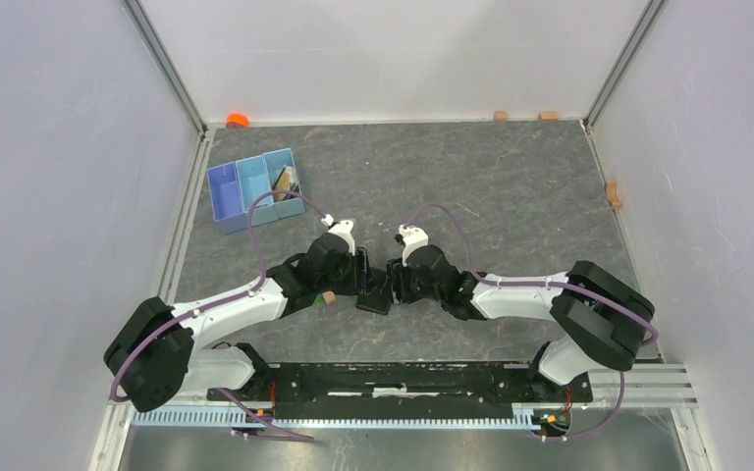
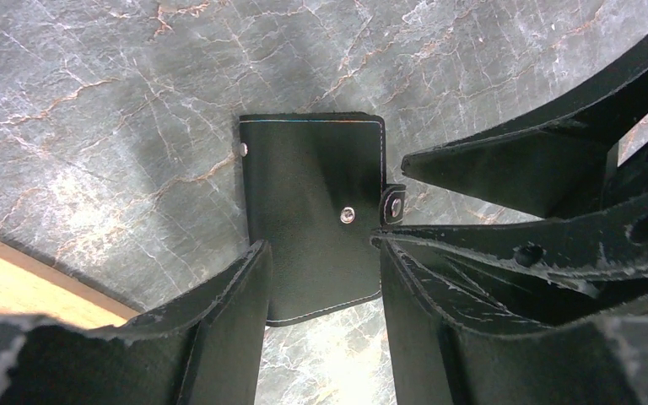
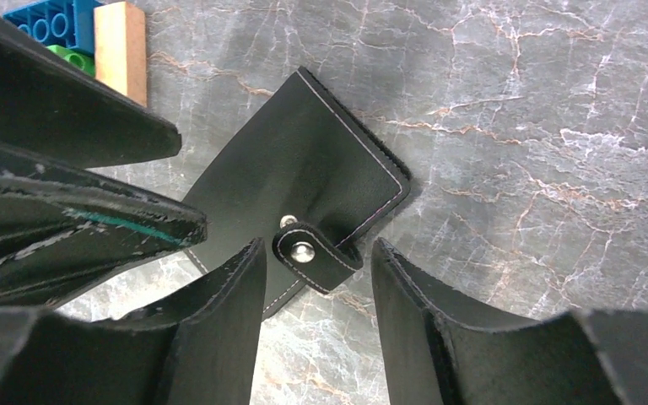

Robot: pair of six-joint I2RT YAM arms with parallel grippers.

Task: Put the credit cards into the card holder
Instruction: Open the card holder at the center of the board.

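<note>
The card holder [image 1: 374, 300], a black folded wallet, lies flat on the table between both grippers. Its snap tab [image 3: 314, 253] is unfastened and curls up beside the stud [image 2: 348, 215]. My left gripper [image 2: 319, 246] is open, its fingers straddling the card holder's [image 2: 312, 186] near end, just above it. My right gripper [image 3: 319, 246] is open with the tab between its fingers, over the card holder's [image 3: 304, 160] edge. Both grippers [image 1: 371, 280] [image 1: 394, 285] meet tip to tip in the top view. Gold and dark cards [image 1: 286, 180] stand in the tray's right compartment.
A light blue three-compartment tray [image 1: 241, 186] stands at the back left. A tan wooden block [image 1: 328, 296] lies by the left gripper, with blue [image 3: 51, 21] and green [image 3: 76, 57] bricks next to it. An orange object [image 1: 237, 120] and small tan blocks [image 1: 613, 193] sit along the walls.
</note>
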